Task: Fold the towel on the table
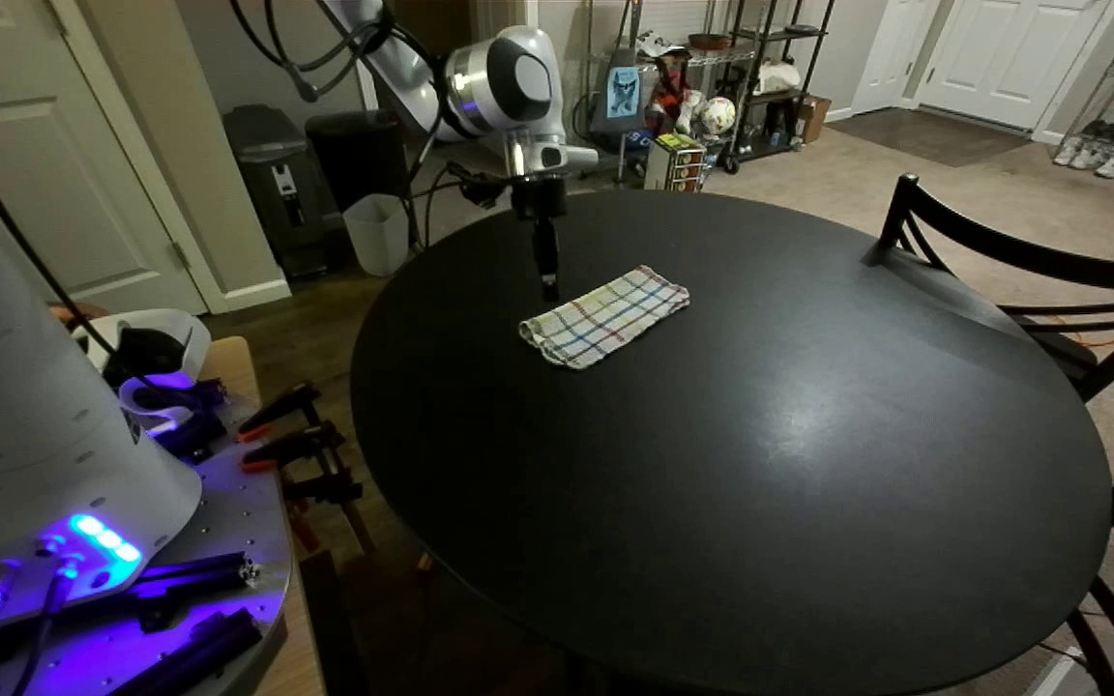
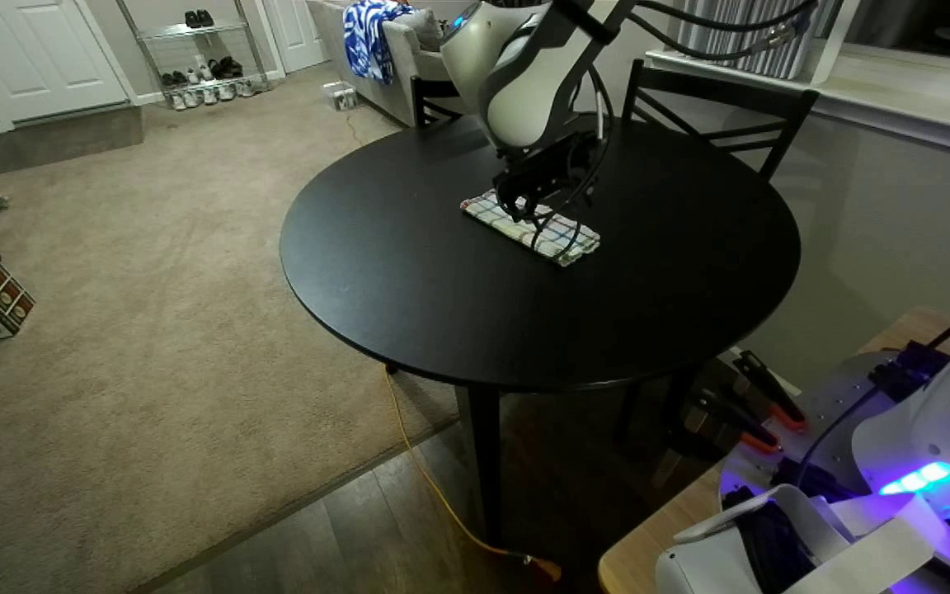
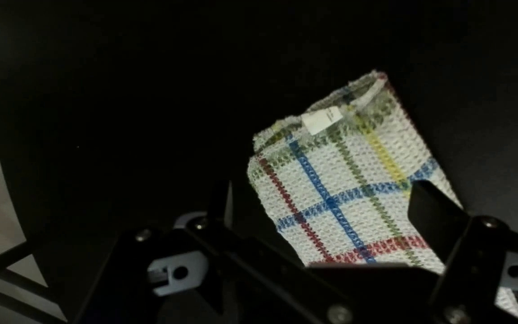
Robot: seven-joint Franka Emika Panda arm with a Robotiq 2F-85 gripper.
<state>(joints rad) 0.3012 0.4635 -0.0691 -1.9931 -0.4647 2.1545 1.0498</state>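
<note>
The plaid towel (image 1: 607,317) lies as a narrow folded strip on the round black table (image 1: 712,483). It also shows in an exterior view (image 2: 562,238), partly hidden behind the gripper. In the wrist view the towel (image 3: 344,193) shows layered edges and a white tag at one end; its other end is hidden behind the gripper. My gripper (image 3: 324,198) is open, with nothing between its fingers. One finger stands off the towel's side and the other overlaps the towel in view. In an exterior view the gripper (image 1: 549,288) points down beside the towel's long edge, seemingly above the table.
Dark chairs stand at the table's edge (image 1: 1040,251), and one also shows in an exterior view (image 2: 714,107). The robot base (image 1: 44,406) stands on a separate wooden stand with clamps (image 1: 301,445). Cables hang around the arm.
</note>
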